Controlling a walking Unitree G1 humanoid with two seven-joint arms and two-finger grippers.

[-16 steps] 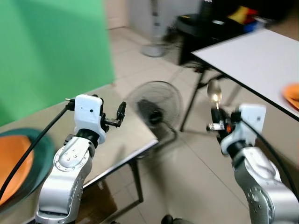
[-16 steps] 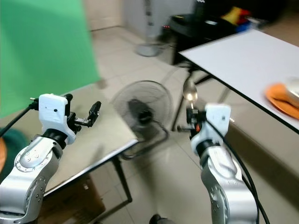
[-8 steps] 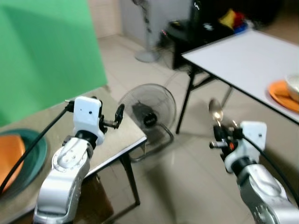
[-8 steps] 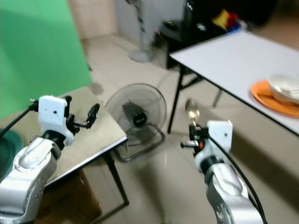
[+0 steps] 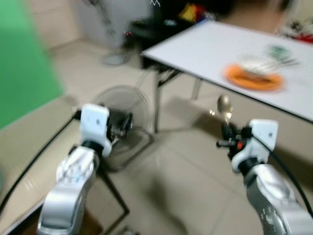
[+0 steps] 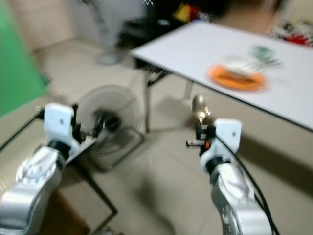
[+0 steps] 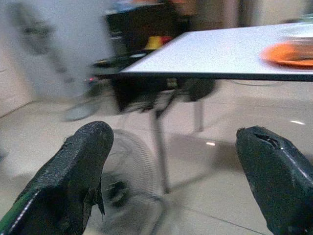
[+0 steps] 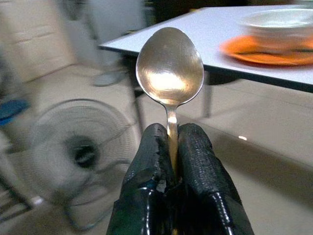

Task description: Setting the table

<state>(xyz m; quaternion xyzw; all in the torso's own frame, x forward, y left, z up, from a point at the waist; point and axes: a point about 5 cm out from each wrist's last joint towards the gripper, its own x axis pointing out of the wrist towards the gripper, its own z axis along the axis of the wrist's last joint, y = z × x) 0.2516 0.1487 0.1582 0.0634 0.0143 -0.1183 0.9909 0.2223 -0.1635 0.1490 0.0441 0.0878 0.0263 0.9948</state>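
Spoon point(image 8: 169, 68) upright, bowl up, handle pinched between closed fingers of right gripper point(image 8: 172, 142), held over tiled floor point(image 5: 195, 171), short of white table point(image 5: 234, 44). Orange plate point(image 5: 254, 78) with white bowl point(image 5: 257, 64) near table's front edge, ahead of spoon. Floor fan point(image 5: 120, 125) stands beside table leg point(image 5: 157, 105), beyond left gripper. Left gripper point(image 7: 171, 161) raised, fingers wide apart, holding nothing. Grey table edge point(image 5: 29, 156) under left arm. Open floor ahead. Views blurred.
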